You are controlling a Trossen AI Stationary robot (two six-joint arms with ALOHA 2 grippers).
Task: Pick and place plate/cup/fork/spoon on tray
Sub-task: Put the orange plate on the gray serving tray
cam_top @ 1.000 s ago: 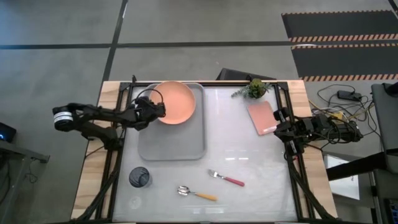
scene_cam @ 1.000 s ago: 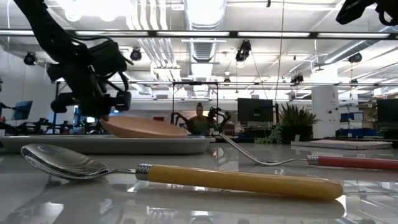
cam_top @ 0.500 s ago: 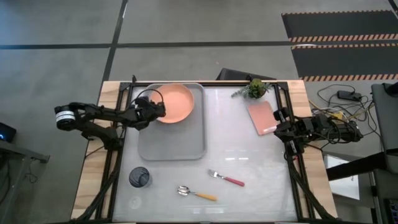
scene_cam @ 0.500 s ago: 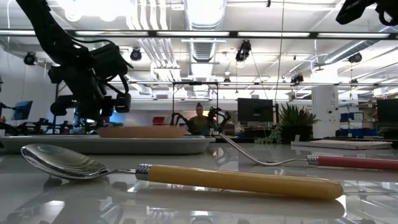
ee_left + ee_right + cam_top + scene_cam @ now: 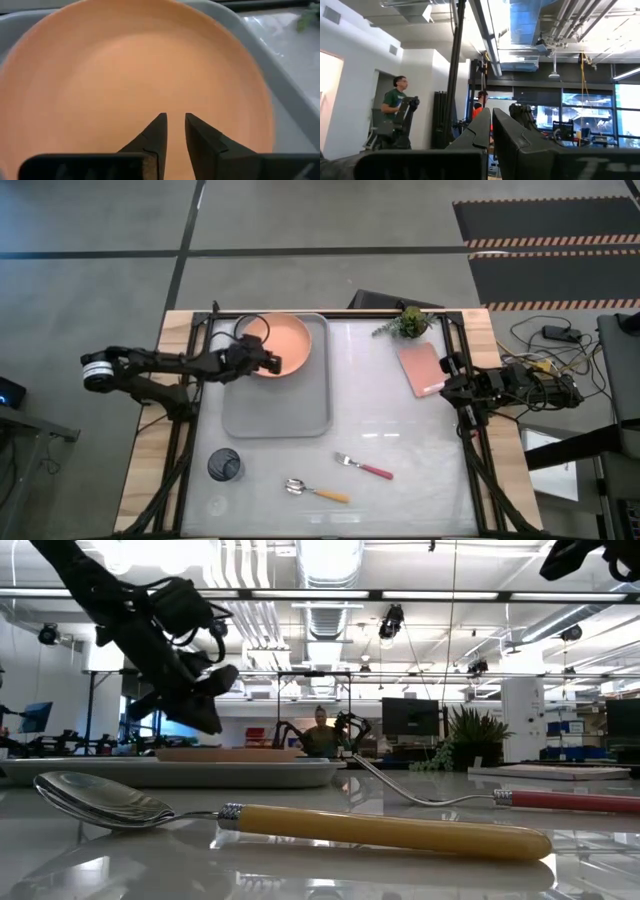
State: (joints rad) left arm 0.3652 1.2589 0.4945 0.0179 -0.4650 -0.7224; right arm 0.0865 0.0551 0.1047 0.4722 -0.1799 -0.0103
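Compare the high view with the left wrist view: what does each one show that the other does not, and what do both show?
Only the high view shows the cup, the spoon, the fork, the pink slab and the right gripper parked at the table's right edge. Only the left wrist view shows the narrow gap between the left gripper's fingertips, which hold nothing. Both show a small plant, at least in part, and the plate lying in the tray, with the left gripper over the plate.

A pink rectangular slab (image 5: 421, 369) lay near the bench's (image 5: 400, 430) far right corner, just beside a small green plant (image 5: 408, 321).
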